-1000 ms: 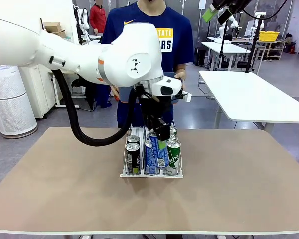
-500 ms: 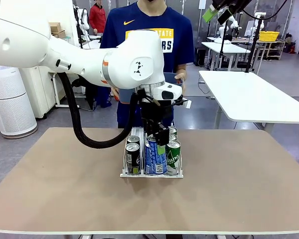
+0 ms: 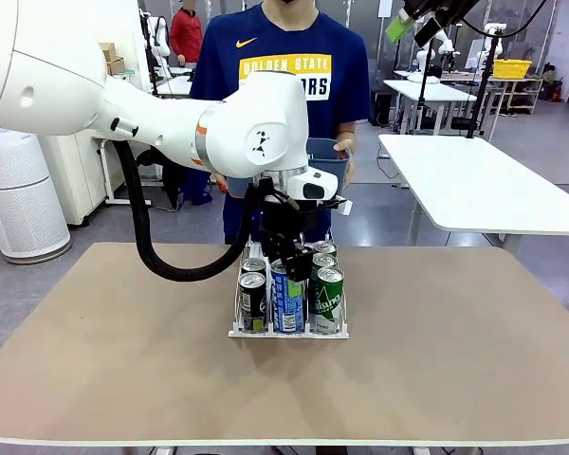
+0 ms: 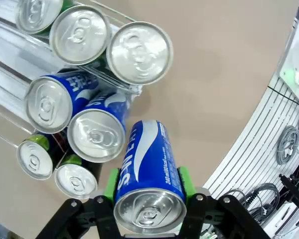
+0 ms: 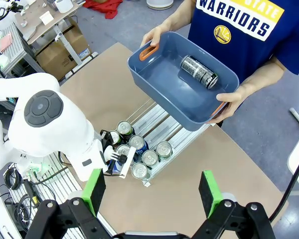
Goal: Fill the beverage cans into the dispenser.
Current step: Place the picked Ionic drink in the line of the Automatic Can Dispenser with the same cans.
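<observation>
Seven cans [image 4: 139, 52] in dispenser [image 3: 242, 334], one blue can [image 4: 147, 169] in left hand [image 4: 148, 181]

Blue can [image 4: 147, 162] between the left tool's [image 4: 148, 183] green pads [image 4: 111, 183], beside cans [image 4: 95, 129] in the dispenser [image 4: 6, 50].

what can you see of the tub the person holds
The tub is a blue-grey, rectangular plastic bin with rounded corners and orange grips at both short ends. The person's hands hold it by those ends, tilted, in the air near the far end of the dispenser. One black can lies on its side inside.
</observation>
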You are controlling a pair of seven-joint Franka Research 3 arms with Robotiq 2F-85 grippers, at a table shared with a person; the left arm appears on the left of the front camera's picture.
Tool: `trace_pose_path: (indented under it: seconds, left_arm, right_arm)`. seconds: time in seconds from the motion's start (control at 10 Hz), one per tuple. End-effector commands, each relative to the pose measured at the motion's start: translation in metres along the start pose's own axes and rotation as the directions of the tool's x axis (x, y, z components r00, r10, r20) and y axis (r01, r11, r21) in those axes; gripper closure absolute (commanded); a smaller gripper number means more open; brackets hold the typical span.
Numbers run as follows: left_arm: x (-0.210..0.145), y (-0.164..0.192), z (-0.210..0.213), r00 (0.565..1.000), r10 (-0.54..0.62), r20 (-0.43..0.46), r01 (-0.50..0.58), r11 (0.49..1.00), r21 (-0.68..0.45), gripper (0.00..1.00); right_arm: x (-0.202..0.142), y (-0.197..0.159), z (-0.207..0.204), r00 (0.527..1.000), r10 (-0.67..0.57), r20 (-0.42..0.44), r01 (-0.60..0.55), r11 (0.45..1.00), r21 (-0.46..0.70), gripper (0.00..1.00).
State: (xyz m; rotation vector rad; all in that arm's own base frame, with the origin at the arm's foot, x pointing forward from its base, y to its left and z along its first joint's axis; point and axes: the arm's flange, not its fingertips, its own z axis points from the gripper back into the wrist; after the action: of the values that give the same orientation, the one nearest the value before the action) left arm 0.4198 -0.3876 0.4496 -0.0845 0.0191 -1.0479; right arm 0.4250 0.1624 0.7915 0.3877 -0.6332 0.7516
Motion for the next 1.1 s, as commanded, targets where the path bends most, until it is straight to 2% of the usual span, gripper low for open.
trace_pose_path:
  seconds: [0.0,0.6,1.0]
  left_arm:
    - [0.006,0.008,0.003,0.999,0.045,0.03,-0.046,0.998,0.041,0.43]
    - [0.02,0.056,-0.001,0.991,0.101,0.083,-0.109,0.988,0.105,0.43]
    - [0.029,0.066,-0.011,0.986,0.118,0.117,-0.136,0.979,0.153,0.43]
  right_arm:
    - [0.0,0.0,0.0,1.0,-0.005,-0.003,0.005,1.0,-0.001,0.0]
    - [0.0,0.0,0.0,1.0,-0.005,-0.003,0.005,1.0,-0.001,0.0]
    - [0.0,0.0,0.0,1.0,-0.005,-0.003,0.005,1.0,-0.001,0.0]
